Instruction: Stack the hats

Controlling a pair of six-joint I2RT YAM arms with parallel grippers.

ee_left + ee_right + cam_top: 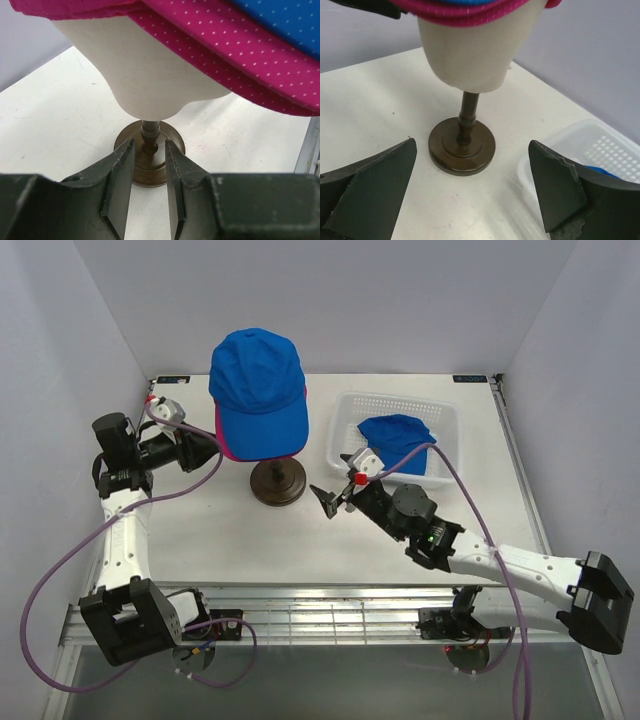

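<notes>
1. A cream mannequin head (pixel 150 80) stands on a dark round stand (pixel 278 483), left of centre on the white desk (pixel 200 540).
2. The top blue cap (pixel 258 390) sits on the head, its brim pointing toward the near side.
3. A pink cap (pixel 226 447) lies directly under it, showing as a magenta edge beneath the blue brim. In the left wrist view its fabric has small white dots. I cannot tell whether there is more than one pink layer.
4. A second blue cap (pixel 398 437) lies crumpled inside the white perforated basket (pixel 345 410), which sits right of centre on the desk, close beside the head.
5. The left end effector (pixel 203 451) hangs just left of the head, level with the cap brims and pointing right. Its wrist view shows the fingers (pixel 120 185) set narrow with a slim gap and nothing between them. The stand's post shows through that gap.
6. The right end effector (pixel 327 500) sits well above the desk just right of the stand, between it and the basket. Its fingers (pixel 375 185) are spread wide and hold nothing, and they frame the stand and the head's neck.
</notes>
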